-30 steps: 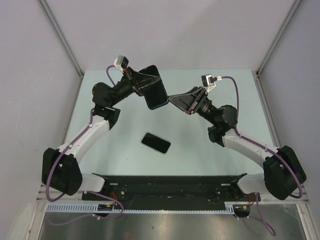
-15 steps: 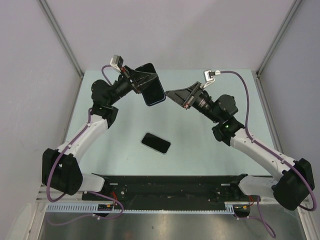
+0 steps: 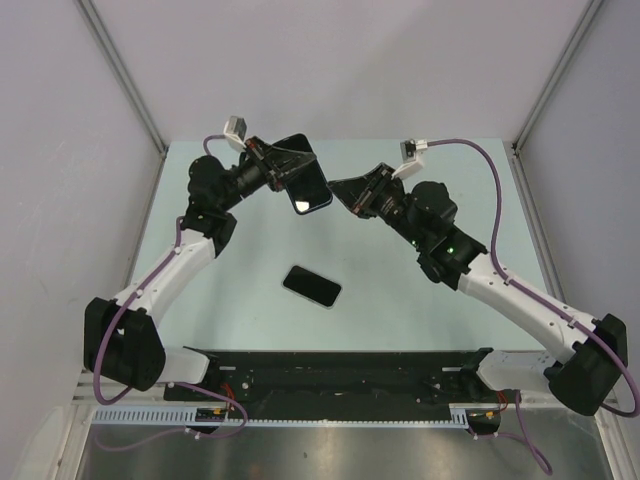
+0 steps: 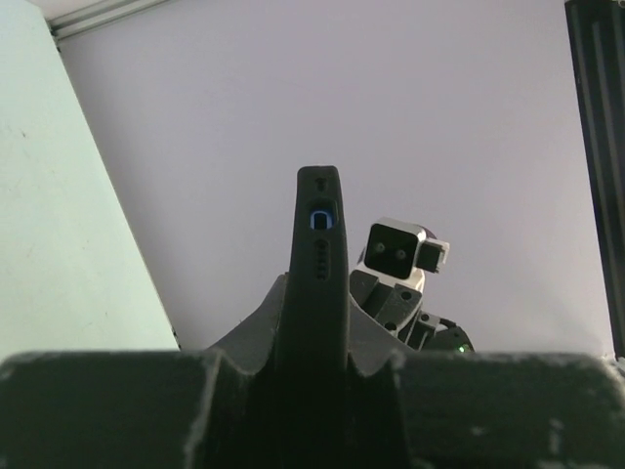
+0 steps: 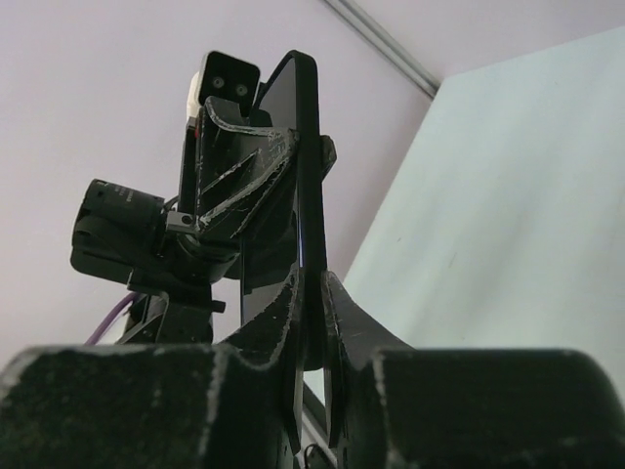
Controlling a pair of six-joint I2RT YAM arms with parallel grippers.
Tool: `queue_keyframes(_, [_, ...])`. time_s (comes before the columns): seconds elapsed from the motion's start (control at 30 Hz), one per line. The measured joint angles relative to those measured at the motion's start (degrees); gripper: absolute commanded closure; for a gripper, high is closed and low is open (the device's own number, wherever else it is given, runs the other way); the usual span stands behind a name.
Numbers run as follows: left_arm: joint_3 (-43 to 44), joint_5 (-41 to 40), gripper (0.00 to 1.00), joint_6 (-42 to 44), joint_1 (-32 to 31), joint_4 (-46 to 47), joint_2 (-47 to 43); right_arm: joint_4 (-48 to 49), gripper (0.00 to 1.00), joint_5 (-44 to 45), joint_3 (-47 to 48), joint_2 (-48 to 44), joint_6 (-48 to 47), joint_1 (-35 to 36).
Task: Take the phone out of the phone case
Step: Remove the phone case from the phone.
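My left gripper (image 3: 296, 170) is shut on a dark phone case (image 3: 312, 186) with a blue rim and holds it up in the air over the far middle of the table. In the left wrist view the case (image 4: 320, 244) stands edge-on between the jaws of the left gripper (image 4: 320, 344). My right gripper (image 3: 338, 193) is at the case's right edge. In the right wrist view the right gripper (image 5: 312, 293) has its jaws closed on the thin edge of the case (image 5: 311, 147). A black phone (image 3: 312, 286) lies flat on the table, apart from both grippers.
The pale green table (image 3: 400, 300) is walled by grey panels at the back and sides. A black rail (image 3: 340, 372) with the arm bases runs along the near edge.
My right gripper has moved left and down until it meets the edge of the raised case. My left gripper has tilted the case slightly. The phone on the table has not moved.
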Motion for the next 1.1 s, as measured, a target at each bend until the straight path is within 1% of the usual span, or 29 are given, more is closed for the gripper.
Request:
queue_keyframes(0.23, [0.87,0.11,1.00,1.29,0.00,-2.91,0.04,-5.01,0.88,7.67,1.86,0.00,-3.76,2.67])
queue_keyframes(0.57, [2.03,0.04,1.00,1.64,-0.02,-4.17,1.25,-7.93,0.87,14.45,3.69,1.42,-5.92,4.76])
queue_keyframes(0.73, [2.03,0.70,1.00,1.27,0.11,-4.22,2.93,-9.94,0.79,17.00,3.89,1.97,-6.34,5.01])
queue_keyframes(0.8, [2.03,1.27,1.00,1.27,0.11,-4.22,3.17,-10.93,0.78,17.64,3.93,1.77,-6.51,5.14])
queue_keyframes(1.1, [2.86,2.84,1.00,1.22,0.09,-3.65,3.76,-13.88,0.75,18.82,4.22,0.48,-6.73,5.49])
